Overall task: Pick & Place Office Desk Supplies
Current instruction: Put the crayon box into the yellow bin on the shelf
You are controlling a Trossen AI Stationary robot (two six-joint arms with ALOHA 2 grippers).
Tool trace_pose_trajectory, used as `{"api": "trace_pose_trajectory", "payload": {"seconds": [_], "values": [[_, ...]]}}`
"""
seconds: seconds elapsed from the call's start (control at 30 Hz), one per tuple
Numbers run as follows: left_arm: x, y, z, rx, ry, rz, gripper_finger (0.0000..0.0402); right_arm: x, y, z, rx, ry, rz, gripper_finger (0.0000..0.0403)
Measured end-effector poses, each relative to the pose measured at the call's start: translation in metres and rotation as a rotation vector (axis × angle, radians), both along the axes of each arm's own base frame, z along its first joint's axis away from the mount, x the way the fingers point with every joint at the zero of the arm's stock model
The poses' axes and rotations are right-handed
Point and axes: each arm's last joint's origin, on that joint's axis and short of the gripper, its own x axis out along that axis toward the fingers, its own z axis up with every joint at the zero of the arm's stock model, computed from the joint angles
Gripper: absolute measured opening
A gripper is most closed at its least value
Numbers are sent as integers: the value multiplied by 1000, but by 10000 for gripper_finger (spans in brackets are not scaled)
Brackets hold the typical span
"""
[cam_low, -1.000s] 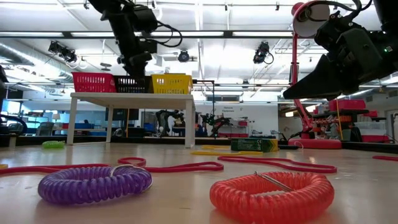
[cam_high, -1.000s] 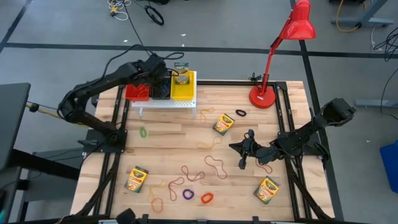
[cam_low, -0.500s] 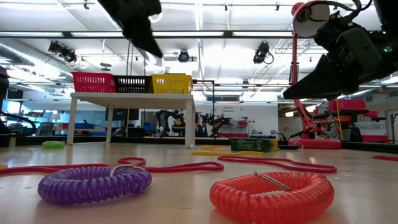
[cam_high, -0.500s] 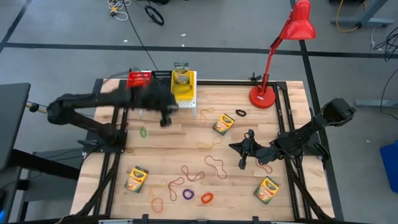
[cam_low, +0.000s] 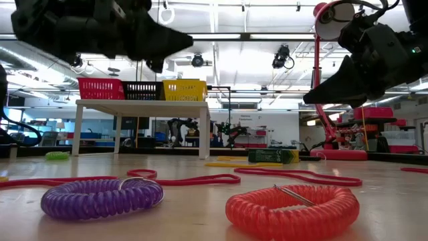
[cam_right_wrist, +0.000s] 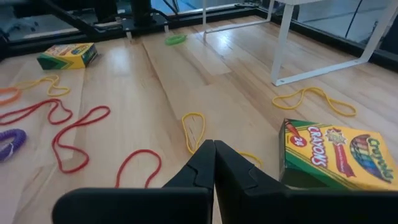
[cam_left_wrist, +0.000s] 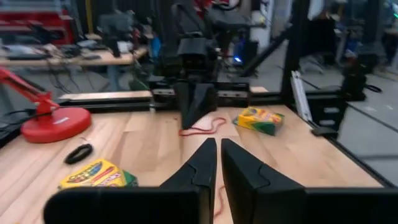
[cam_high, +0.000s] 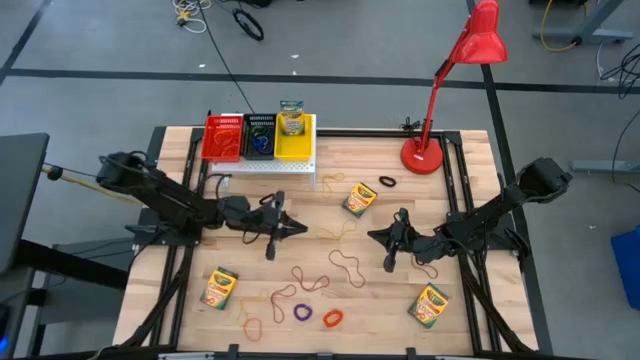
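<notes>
Purple and orange coiled elastic loops (cam_low: 101, 198) (cam_low: 292, 209) lie nearest the table-level camera, with thin reddish rubber bands (cam_low: 180, 179) snaking flat across the wood just behind them; such thin bands look hard to catch, and a pinch from above could close on bare wood or drag a neighbouring band along, since several lie tangled close together. Crayon boxes sit scattered: one near the front left (cam_high: 218, 287), one near the front right (cam_high: 429, 304), and one toward the back (cam_high: 358, 198) beside a small black loop (cam_high: 387, 182). Over mid-table, the left gripper (cam_high: 288, 226) hangs above the wood with nothing in it; its wrist camera shows the two fingers (cam_left_wrist: 200, 168) nearly together with only a thin slit between them, so any pick from here would first need them spread, or they would merely nudge the target. Facing it, the right gripper (cam_high: 392, 240) waits with its fingers (cam_right_wrist: 202, 162) pressed tight and empty, above a yellow band (cam_right_wrist: 194, 132) and near the back crayon box. Farthest off, the red, black and yellow baskets (cam_high: 223, 137) stand on the white stand (cam_high: 266, 166) by the red lamp (cam_high: 424, 155); the lamp's stem is an obstacle for a carelessly swung arm.
</notes>
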Motion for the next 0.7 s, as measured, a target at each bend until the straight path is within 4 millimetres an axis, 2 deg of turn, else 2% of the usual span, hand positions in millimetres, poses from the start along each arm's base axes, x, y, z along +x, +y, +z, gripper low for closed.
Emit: {"api": "trace_pose_trajectory", "payload": {"seconds": [0.27, 0.5, 0.7], "values": [[5, 3, -22, -12, -37, 102, 28, 5, -15, -2, 108, -18, -106, 7], [6, 2, -29, -14, -1, 98, 28, 14, -73, -12, 332, 67, -280, 15], [6, 2, -29, -47, -1, 98, 28, 16, -117, -13, 451, 142, -328, 77]]}}
